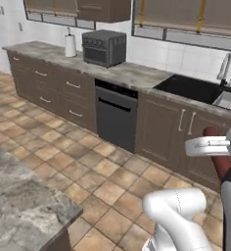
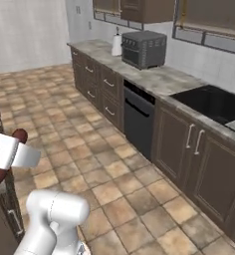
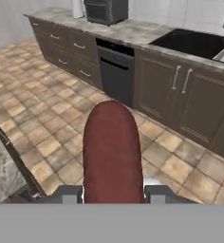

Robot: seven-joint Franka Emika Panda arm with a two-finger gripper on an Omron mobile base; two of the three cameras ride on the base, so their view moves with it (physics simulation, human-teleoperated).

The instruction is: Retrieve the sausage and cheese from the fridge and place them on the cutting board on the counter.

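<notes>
Here the tool [image 3: 112,193] grips the sausage [image 3: 112,152], held out level above the tiled floor [image 3: 42,118].

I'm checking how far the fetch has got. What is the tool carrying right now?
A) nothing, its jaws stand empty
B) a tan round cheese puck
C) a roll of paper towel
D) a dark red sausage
D: in the hand view the dark red sausage rises between the two fingers of the tool, and the left base view shows its red end sticking out past the white hand.
</notes>
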